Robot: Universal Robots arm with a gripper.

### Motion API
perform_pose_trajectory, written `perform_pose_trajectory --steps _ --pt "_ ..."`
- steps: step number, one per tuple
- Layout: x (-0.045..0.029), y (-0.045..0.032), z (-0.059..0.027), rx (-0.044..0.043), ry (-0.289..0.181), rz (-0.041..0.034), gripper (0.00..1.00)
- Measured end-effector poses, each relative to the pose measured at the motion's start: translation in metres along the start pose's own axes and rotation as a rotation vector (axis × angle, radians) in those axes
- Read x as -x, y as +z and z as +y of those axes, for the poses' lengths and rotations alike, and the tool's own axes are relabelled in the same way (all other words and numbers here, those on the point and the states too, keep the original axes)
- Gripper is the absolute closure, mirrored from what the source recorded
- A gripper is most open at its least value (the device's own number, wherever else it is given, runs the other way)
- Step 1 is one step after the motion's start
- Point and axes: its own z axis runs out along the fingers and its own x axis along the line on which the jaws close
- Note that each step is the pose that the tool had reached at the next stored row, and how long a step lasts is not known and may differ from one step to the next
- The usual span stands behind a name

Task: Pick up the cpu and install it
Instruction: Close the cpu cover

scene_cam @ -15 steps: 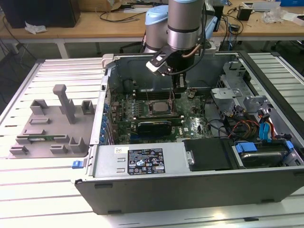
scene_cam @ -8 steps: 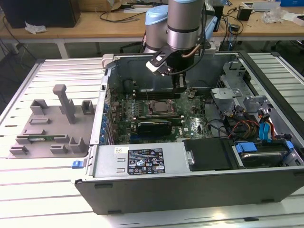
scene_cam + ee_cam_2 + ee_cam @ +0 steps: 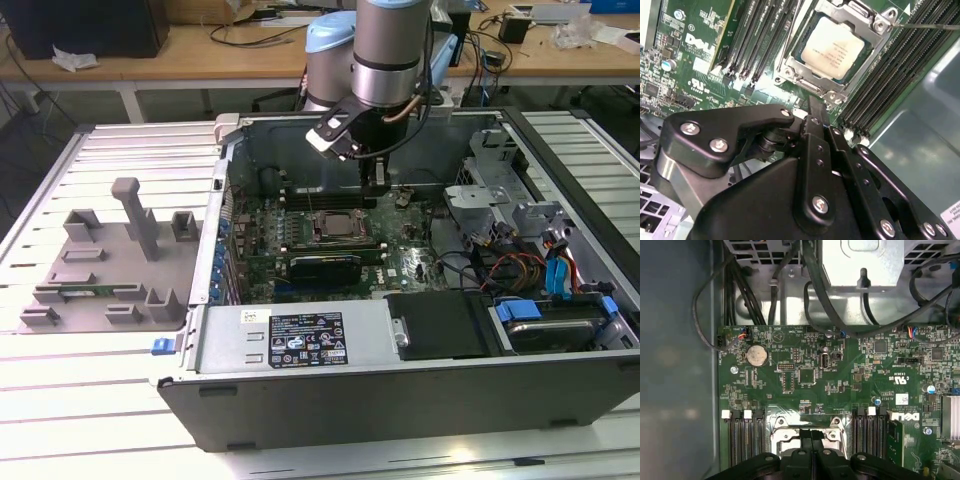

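Observation:
The cpu [image 3: 832, 50] lies flat in its socket on the green motherboard [image 3: 687, 65], silver top up, with the metal socket frame [image 3: 805, 80] around it. In the exterior view the cpu [image 3: 338, 226] is at the middle of the open computer case [image 3: 300, 400]. My gripper [image 3: 375, 190] hangs just behind the socket, a little above the board. Its black fingers [image 3: 815, 117] are shut against each other with nothing between them; in the first wrist view the gripper [image 3: 811, 434] sits over the socket frame's edge [image 3: 782, 424]. A thin lever rod [image 3: 927, 26] stretches over the memory slots.
Memory slots [image 3: 755, 40] flank the socket on both sides. A grey fixture tray [image 3: 110, 270] lies on the exterior view's left of the case. A black cover [image 3: 440, 325], cables [image 3: 520, 270] and a drive cage [image 3: 500, 160] fill the case's right part. Case walls surround the board.

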Motion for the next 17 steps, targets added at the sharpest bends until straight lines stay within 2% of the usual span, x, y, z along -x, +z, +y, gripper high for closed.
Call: perform_pose_trajectory --steps 3,9,15,17 --pt "0.0015 0.0020 -0.0062 0.0000 0.000 -0.0001 0.89" --pt "0.0029 0.0055 -0.0306 0.0001 0.000 -0.0002 0.89" --pt "0.0029 0.0056 -0.0331 0.0002 -0.002 -0.0001 0.89" --pt "0.0029 0.0056 -0.0330 0.0002 -0.018 -0.0001 0.89"
